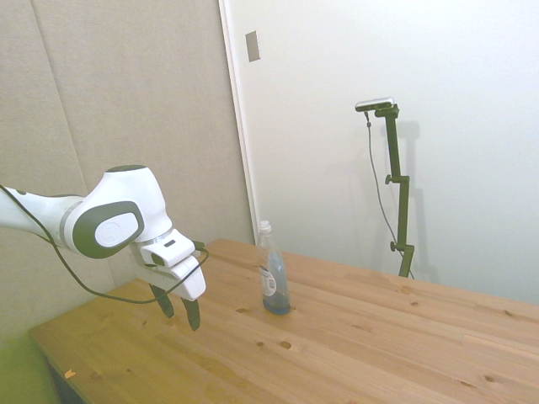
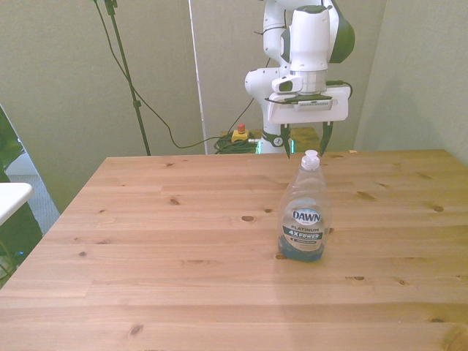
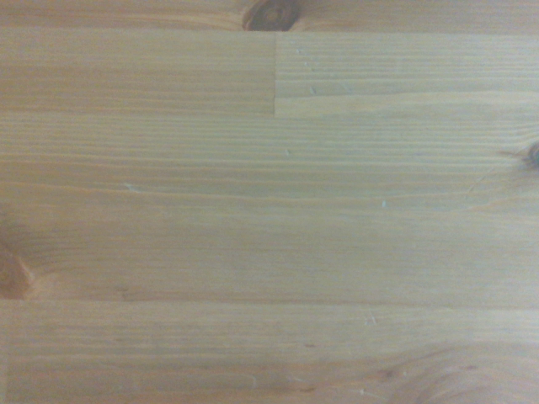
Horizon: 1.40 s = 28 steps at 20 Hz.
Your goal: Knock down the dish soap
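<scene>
Wooden table (image 2: 183, 248) w/ dish soap (image 2: 303, 216) upright on it.

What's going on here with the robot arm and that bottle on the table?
A white robot arm is set up to knock over the dish soap, which stands upright on the wooden table with blue liquid in its lower part. The pincer hangs open just above the table, pointing down, apart from the bottle and not touching it. The wrist view shows only bare wood. Nothing has been tipped yet.
</scene>
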Available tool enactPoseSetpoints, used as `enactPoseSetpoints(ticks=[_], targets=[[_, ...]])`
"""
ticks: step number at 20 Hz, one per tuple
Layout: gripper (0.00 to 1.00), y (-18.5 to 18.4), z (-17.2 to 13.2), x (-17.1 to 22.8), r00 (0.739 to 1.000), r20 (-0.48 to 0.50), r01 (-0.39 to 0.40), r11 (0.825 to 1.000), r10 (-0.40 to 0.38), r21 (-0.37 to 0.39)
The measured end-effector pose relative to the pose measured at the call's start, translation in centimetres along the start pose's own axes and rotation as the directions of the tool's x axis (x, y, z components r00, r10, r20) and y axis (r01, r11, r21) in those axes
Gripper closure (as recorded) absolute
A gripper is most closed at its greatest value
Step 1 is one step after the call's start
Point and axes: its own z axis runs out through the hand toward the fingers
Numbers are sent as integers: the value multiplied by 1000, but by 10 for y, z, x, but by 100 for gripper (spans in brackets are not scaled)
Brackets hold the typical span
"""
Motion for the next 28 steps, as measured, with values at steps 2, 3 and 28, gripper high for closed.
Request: enactPoseSetpoints(ticks=[2,3,28], targets=[[0,0,0,0,1000,0,-2,1000,2,-1],[0,-2,0,2,1000,-2,-11,1000,11,1],[100,-104,-12,119,948,-196,-253,967,252,21]])
